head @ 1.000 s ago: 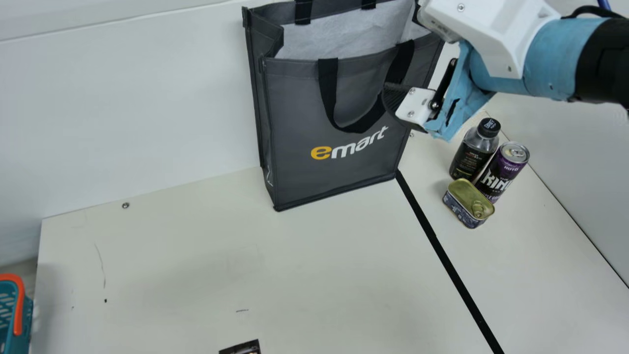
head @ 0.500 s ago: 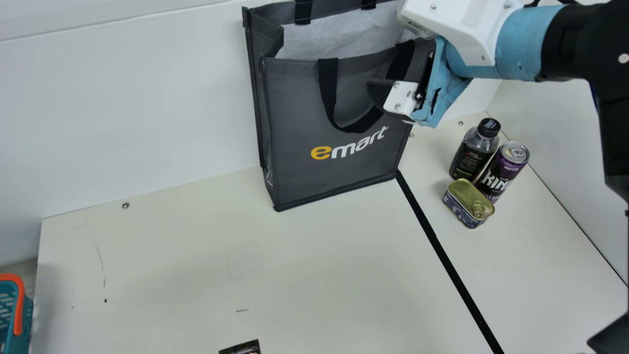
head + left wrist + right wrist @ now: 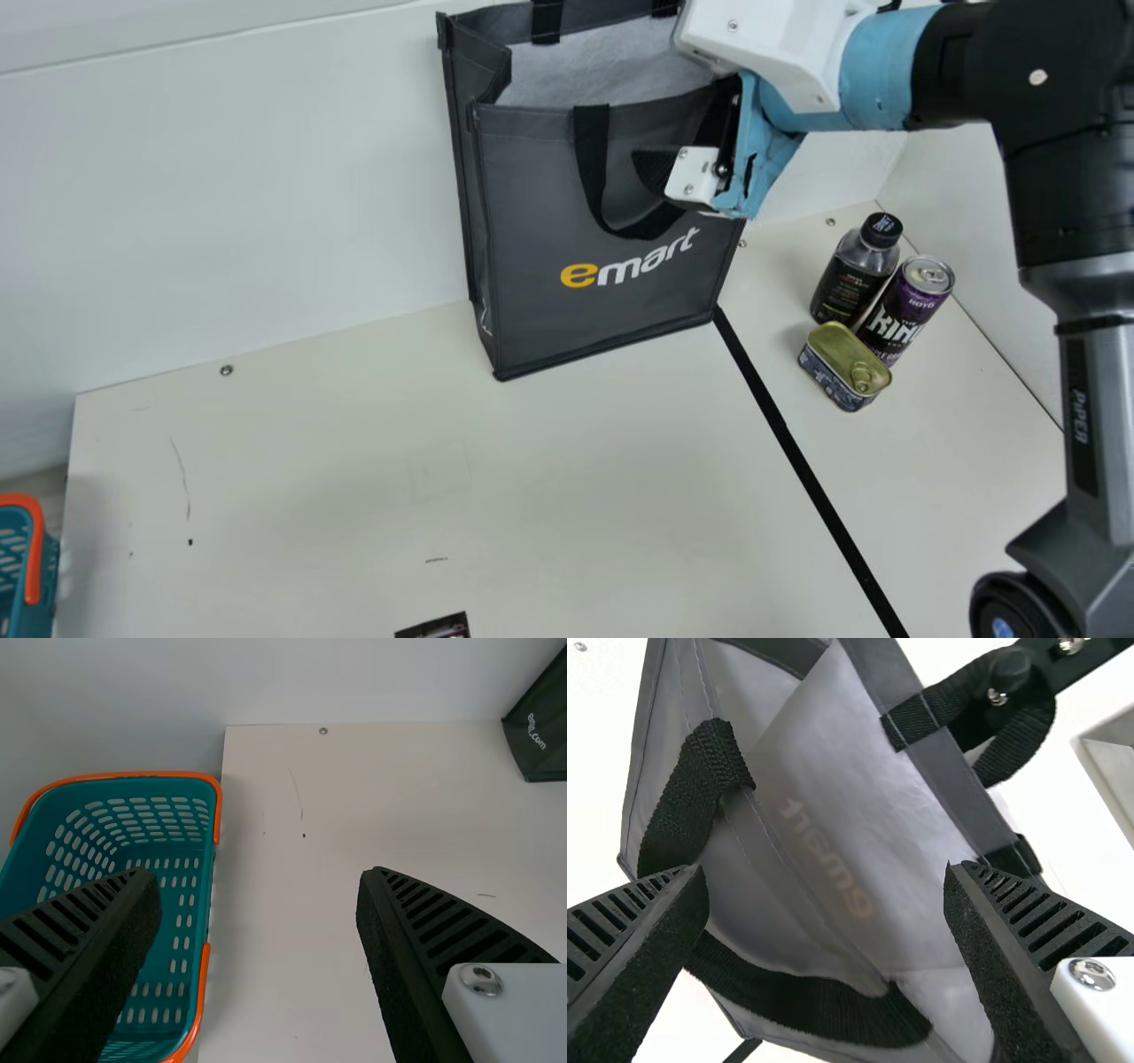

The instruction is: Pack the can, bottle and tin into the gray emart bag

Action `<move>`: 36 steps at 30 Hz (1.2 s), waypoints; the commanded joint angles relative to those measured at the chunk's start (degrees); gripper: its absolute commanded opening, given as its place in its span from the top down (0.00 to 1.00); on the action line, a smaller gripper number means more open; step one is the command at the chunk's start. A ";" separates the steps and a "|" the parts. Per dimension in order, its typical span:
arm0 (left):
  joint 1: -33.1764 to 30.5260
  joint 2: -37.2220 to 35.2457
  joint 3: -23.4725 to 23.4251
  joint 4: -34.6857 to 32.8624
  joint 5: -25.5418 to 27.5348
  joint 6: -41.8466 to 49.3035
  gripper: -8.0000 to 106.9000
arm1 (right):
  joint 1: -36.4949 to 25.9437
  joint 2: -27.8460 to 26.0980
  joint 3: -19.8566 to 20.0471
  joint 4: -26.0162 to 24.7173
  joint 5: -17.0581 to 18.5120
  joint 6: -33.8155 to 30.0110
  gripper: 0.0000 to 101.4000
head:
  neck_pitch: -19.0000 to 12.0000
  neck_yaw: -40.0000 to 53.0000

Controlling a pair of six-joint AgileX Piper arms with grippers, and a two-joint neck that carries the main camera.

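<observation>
**Lot of three, unpacked**

Purple-and-black cylindrical can [image 3: 904,310], dark black-capped bottle [image 3: 853,275], gold-lidded oblong tin [image 3: 842,365]: grouped on cream table [image 3: 310,470], right of upright gray fabric emart bag [image 3: 532,204]. Right hand [image 3: 654,170], at bag: wide open, empty. Left hand [image 3: 260,881]: wide open, empty.

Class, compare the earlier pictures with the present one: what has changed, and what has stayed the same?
The right gripper has moved toward the main view's left and slightly up, across the gray bag as seen there; nothing was visibly grasped or released. The bag, bottle, can and tin stayed put.
</observation>
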 commanded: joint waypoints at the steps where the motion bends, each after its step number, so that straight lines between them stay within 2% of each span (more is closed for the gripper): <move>1: 0.00 0.00 0.00 0.00 0.00 0.00 0.15 | 0.07 0.48 -0.01 0.31 0.03 -0.53 0.10 | -1.30 -0.14; 26: 0.00 0.00 0.00 0.00 0.00 0.00 0.15 | 0.34 6.42 0.82 3.67 0.03 -6.32 0.10 | -1.30 -0.14; 36: 0.00 0.00 0.00 0.00 0.00 0.00 0.15 | 0.15 7.80 1.03 4.42 0.03 -7.84 0.76 | -1.30 -0.14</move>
